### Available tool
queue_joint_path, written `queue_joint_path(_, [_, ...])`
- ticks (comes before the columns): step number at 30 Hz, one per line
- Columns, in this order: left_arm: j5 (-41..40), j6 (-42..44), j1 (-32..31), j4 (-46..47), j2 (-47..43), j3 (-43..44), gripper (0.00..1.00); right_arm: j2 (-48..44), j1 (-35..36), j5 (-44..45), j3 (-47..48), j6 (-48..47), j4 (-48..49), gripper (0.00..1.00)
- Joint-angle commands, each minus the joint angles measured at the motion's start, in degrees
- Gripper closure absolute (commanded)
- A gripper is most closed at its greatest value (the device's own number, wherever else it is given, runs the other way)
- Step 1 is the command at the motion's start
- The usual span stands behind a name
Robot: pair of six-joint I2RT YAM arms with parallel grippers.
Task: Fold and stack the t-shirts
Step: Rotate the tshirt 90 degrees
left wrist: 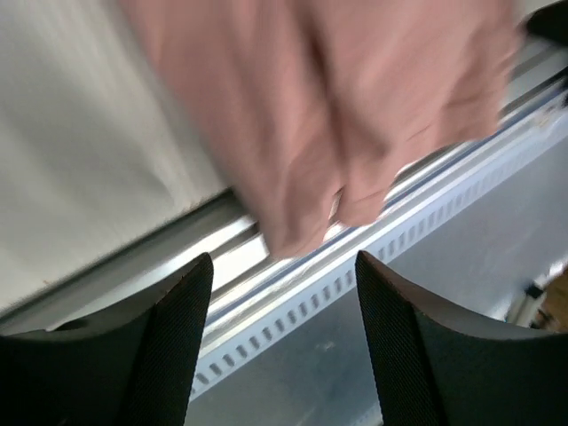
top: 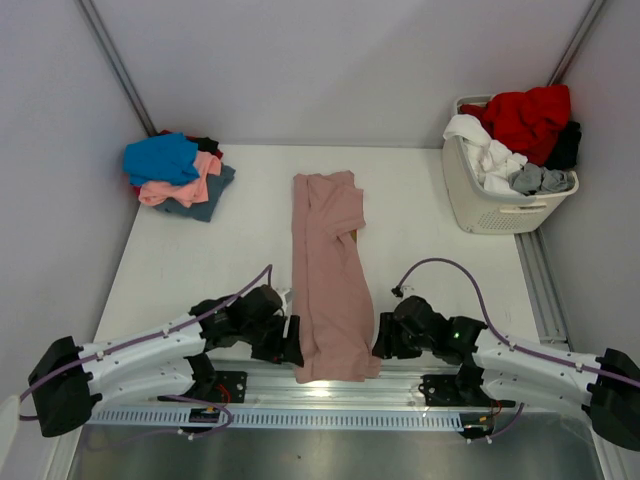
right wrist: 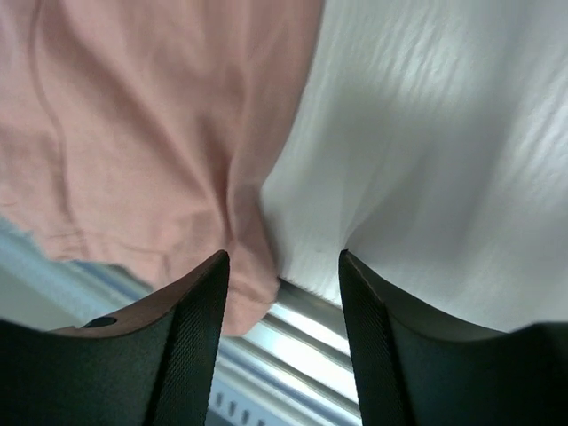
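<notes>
– Pink t-shirt: where is it?
– Folded into one long strip down the middle of the table. From the top camera its near hem hangs past the table's near edge onto the metal rail.
– What do the wrist cameras add?
– The left one, blurred, shows that hem drooping over the rail. The right one shows the strip's right edge lying flat on the white tabletop.
– And the grippers?
– The left gripper sits just beside the hem's left side and the right gripper just beside its right. Both have their fingers part open, the left's with nothing between them, the right's with the shirt's edge between them.
– The arms' pose?
– Both lie low, reaching inward from the near corners so the wrists face each other across the shirt.
– Only the top view shows the rest?
– Yes. A folded stack sits at the far left corner, blue on top. The laundry basket at far right is heaped with red cloth and white.
</notes>
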Motion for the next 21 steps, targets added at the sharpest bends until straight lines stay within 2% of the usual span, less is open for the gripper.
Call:
queue_joint_path(1, [-11.63,3.55,0.33,-2.49,1.40,10.76,0.30,3.77,-0.80,8.57,5.69,-6.44,-3.82,0.45])
queue_joint_path(3, [-14.74,4.86,1.99,-4.59,3.94,17.35,0.32,6.85,-3.60,9.56,10.53,-10.73,-2.96,0.49])
queue_joint_path(5, [-17.82,6.01,4.44,-4.35,5.61,21.90,0.39,8.34,-5.89,9.30,12.99,-13.03,-1.72,0.52])
queue_joint_path(9, [-17.84,11.02,9.81,1.70,8.60,22.91,0.48,13.25,-11.52,6.31,15.46,-16.99,8.88,0.59])
queue_joint_path(11, [-14.43,10.94,15.59,5.23,12.19,23.16,0.57,17.12,-15.64,3.95,15.81,-18.05,12.86,0.65])
queue_joint_path(12, [-13.97,10.15,17.10,5.76,16.91,23.60,0.62,21.92,-16.96,1.33,16.69,-18.23,16.44,0.71])
queue_joint_path(13, [-13.88,10.06,18.34,6.02,19.48,25.00,0.71,24.58,-18.54,-0.70,17.13,-18.32,18.39,0.75])
queue_joint_path(15, [-14.23,10.41,19.84,5.68,26.76,27.73,0.80,30.03,-19.17,-2.90,18.36,-19.02,22.52,0.85])
queue_joint_path(16, [-14.31,10.41,20.02,5.24,29.07,29.91,0.93,35.19,-19.26,-3.70,20.54,-19.28,23.06,0.87])
queue_joint_path(19, [-13.09,11.29,20.19,3.22,38.19,35.89,0.99,43.03,-19.17,-5.99,24.24,-20.16,26.49,0.91])
queue_joint_path(21, [-10.91,11.20,20.28,3.21,41.21,38.19,1.00,45.52,-19.17,-6.69,27.58,-20.77,27.63,0.92])
